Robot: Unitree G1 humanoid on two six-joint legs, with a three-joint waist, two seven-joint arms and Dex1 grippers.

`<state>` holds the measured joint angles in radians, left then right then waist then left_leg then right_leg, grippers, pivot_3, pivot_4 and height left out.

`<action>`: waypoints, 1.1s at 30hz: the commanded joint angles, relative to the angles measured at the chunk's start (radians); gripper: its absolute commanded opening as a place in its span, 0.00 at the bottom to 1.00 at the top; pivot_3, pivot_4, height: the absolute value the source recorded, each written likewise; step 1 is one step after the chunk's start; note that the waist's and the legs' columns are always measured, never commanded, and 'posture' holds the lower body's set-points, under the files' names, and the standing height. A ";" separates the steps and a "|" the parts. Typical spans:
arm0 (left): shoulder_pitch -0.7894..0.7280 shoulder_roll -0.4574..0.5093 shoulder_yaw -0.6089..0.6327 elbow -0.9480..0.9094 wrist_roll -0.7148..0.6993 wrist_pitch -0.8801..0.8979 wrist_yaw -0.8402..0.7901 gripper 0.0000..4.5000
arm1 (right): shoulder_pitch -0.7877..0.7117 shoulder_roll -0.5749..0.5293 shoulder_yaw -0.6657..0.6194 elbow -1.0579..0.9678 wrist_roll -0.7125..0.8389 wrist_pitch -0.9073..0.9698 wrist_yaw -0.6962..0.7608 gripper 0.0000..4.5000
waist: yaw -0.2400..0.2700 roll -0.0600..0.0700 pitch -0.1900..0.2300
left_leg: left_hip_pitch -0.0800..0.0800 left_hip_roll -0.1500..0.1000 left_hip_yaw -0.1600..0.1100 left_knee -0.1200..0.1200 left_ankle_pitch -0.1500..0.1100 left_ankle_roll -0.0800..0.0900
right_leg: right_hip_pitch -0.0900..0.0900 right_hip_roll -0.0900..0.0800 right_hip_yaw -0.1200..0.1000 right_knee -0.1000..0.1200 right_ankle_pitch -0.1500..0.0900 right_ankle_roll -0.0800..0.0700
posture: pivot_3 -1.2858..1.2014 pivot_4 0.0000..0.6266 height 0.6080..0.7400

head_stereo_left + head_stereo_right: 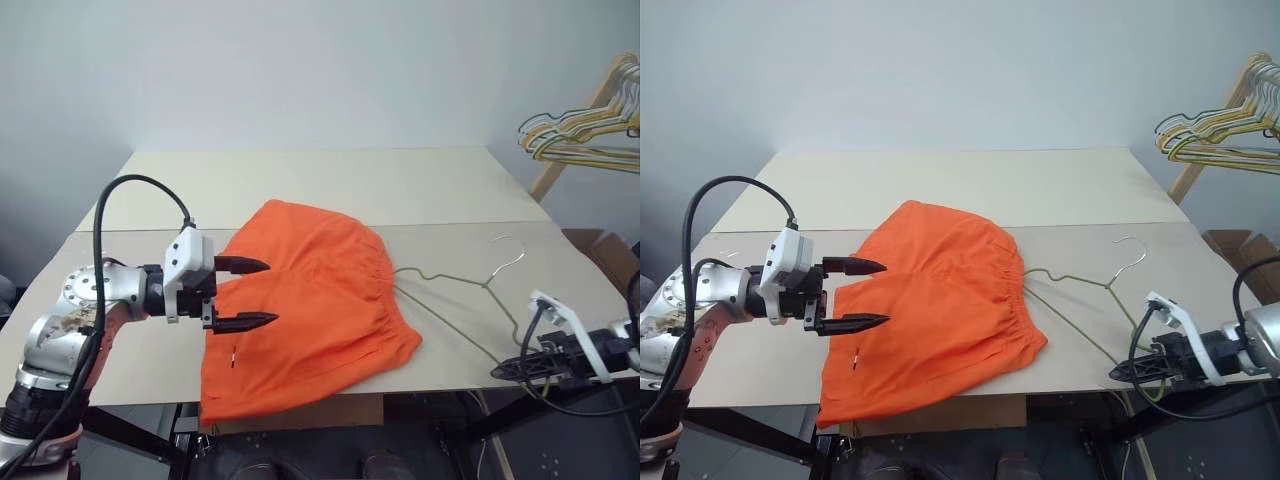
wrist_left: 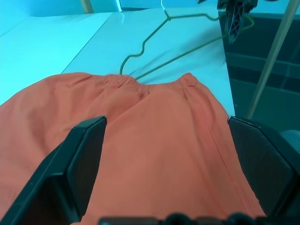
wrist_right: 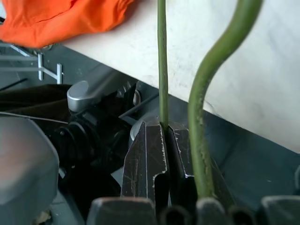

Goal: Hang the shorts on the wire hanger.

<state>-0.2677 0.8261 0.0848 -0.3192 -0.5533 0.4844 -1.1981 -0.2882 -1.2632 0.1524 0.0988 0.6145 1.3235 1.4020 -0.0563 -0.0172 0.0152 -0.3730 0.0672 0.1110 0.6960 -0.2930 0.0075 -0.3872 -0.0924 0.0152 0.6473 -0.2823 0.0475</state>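
The orange shorts (image 1: 310,300) lie flat on the table, their lower hem drooping over the front edge. My left gripper (image 1: 270,292) hovers open over the left side of the shorts, both black fingers above the cloth and nothing held. The wire hanger (image 1: 487,285) lies to the right, one end reaching the gathered waistband and its hook pointing away. At the table's front right edge my right gripper (image 1: 497,372) is shut on the hanger's wire (image 3: 162,61), which runs up from between its closed fingers (image 3: 150,154).
The beige table (image 1: 300,185) has a seam across its middle. A bunch of other wire hangers (image 1: 585,140) hangs on a wooden rack at the far right. A cardboard box (image 1: 612,255) stands beyond the table's right edge.
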 commanded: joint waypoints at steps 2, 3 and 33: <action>-0.004 0.014 0.018 -0.033 -0.018 -0.003 0.006 1.00 | -0.010 -0.004 0.031 -0.021 0.011 -0.063 0.071 0.00 | 0.006 0.000 0.000 | 0.000 0.000 0.000 0.000 0.000 0.000 | 0.000 0.000 0.000 0.000 0.000 0.000 | 0.50 0.00 1.00; -0.006 0.015 0.018 -0.032 -0.017 -0.004 0.005 1.00 | -0.043 0.029 0.051 0.007 -0.006 -0.055 0.048 0.00 | 0.005 0.000 0.000 | 0.000 0.000 0.000 0.000 0.000 0.000 | 0.000 0.000 0.000 0.000 0.000 0.000 | 0.50 0.00 1.00; -0.006 0.044 0.007 -0.003 0.018 -0.053 -0.009 1.00 | -0.372 0.395 0.201 0.461 -0.179 -0.154 0.042 0.00 | 0.049 0.000 0.000 | -0.005 0.000 0.000 0.000 0.001 -0.001 | -0.002 0.000 -0.002 -0.002 0.000 -0.001 | 0.53 0.00 1.00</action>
<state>-0.2614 0.8569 0.0752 -0.3127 -0.5363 0.4560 -1.2021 -0.6480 -0.8637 0.3718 0.5715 0.4343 1.1900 1.4208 -0.0077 -0.0175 0.0149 -0.3784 0.0672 0.1111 0.6965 -0.2925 0.0066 -0.3897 -0.0923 0.0127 0.6454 -0.2818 0.0468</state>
